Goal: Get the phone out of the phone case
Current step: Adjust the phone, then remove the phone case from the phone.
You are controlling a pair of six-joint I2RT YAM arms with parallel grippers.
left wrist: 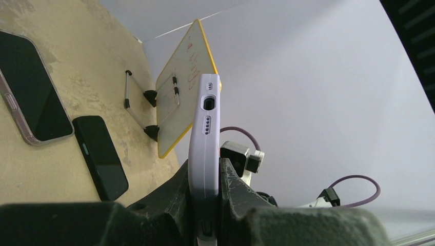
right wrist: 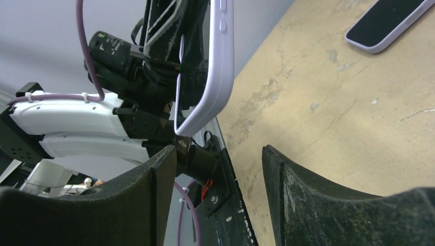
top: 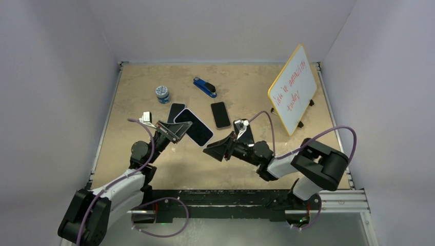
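Two left fingers (left wrist: 233, 190) are clamped on the flat faces of the lilac soft-plastic phone case (left wrist: 205, 143), holding it roughly flat above the tan table (top: 241, 82) with the black-screened phone (top: 194, 127) seated inside. The right fingers (right wrist: 149, 200) stand apart near the case's lower corner and touch nothing. Step in hand, as judged: aligning for separation. Next, the right fingers must catch the case lip and peel it off
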